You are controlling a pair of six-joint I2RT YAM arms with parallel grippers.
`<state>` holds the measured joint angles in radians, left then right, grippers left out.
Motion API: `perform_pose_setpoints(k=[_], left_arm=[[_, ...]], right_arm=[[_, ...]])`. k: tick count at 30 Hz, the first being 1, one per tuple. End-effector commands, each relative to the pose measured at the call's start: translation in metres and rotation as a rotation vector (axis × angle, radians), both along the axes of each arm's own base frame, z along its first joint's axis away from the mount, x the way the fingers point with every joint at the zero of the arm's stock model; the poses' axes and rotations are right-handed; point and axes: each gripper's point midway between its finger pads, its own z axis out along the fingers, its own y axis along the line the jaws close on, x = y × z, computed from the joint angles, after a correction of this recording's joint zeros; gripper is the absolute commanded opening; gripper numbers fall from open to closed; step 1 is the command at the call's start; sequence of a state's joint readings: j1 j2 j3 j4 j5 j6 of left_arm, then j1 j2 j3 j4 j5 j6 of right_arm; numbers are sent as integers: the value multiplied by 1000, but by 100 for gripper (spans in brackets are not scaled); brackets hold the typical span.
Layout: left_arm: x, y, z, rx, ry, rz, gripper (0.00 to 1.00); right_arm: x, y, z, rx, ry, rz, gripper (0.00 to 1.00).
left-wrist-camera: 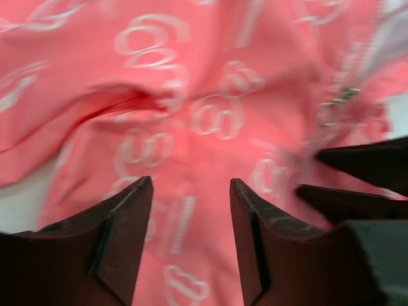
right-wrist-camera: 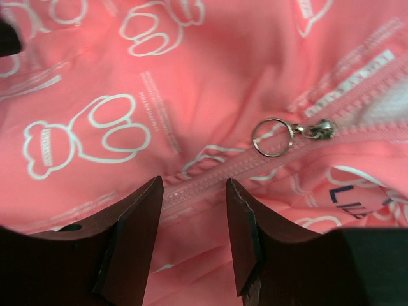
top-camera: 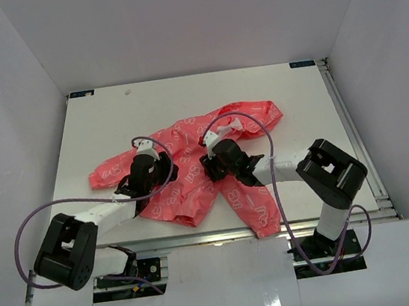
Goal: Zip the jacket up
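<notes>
The jacket [top-camera: 194, 192] is laid crumpled at the middle of the table [top-camera: 110, 120], coral-pink with white print, 1 sleeve thrown toward the near edge. The zipper [right-wrist-camera: 210, 173] is seen under the right gripper [right-wrist-camera: 191, 220], its long axis running from between the fingers up to the right. The slider [right-wrist-camera: 320, 129], with its ring pull [right-wrist-camera: 273, 137], is found just beyond the right-hand finger; past it the teeth are parted. The right arm is judged nearer. On both grippers the jaws are held apart, nothing clamped; the left gripper [left-wrist-camera: 191, 223] is poised over plain fabric.
</notes>
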<state>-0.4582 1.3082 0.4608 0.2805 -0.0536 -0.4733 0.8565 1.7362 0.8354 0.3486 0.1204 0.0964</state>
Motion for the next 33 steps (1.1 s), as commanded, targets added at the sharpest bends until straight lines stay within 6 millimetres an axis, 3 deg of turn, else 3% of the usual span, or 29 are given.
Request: perform_pose_setpoints(k=[1,3,6,8,13,17,21,23,24,25,28,33], left_arm=[[-7,-33,73,-35,-149,-230,64],[-11,-45,79,-21,-155,-328,65],[-8,-60,70,15,-111,-423,65],[-4,-64,59,40,-79,-446,64],[-2,-82,28,72,-10,-502,64],[8,-84,-8,142,66,-470,64],[8,-92,-27,153,97,-474,62],[7,-91,-38,165,117,-463,50],[8,-88,-43,177,131,-452,23],[9,-86,-47,187,134,-439,4],[7,-80,-45,180,108,-408,0],[7,-79,4,100,-67,-382,0]], right_arm=[[4,9,41,129,-86,-110,52],[11,-5,60,133,-135,-159,53],[19,-27,90,157,-185,-204,54],[22,-37,98,154,-190,-220,54],[22,-65,91,168,-155,-229,55],[16,-63,88,171,-151,-184,56],[17,-63,86,163,-151,-171,56],[19,-61,84,163,-150,-166,56],[19,-60,84,165,-151,-161,56],[20,-59,83,166,-150,-156,56],[21,-54,84,176,-153,-137,56],[25,-43,93,191,-174,-86,54]])
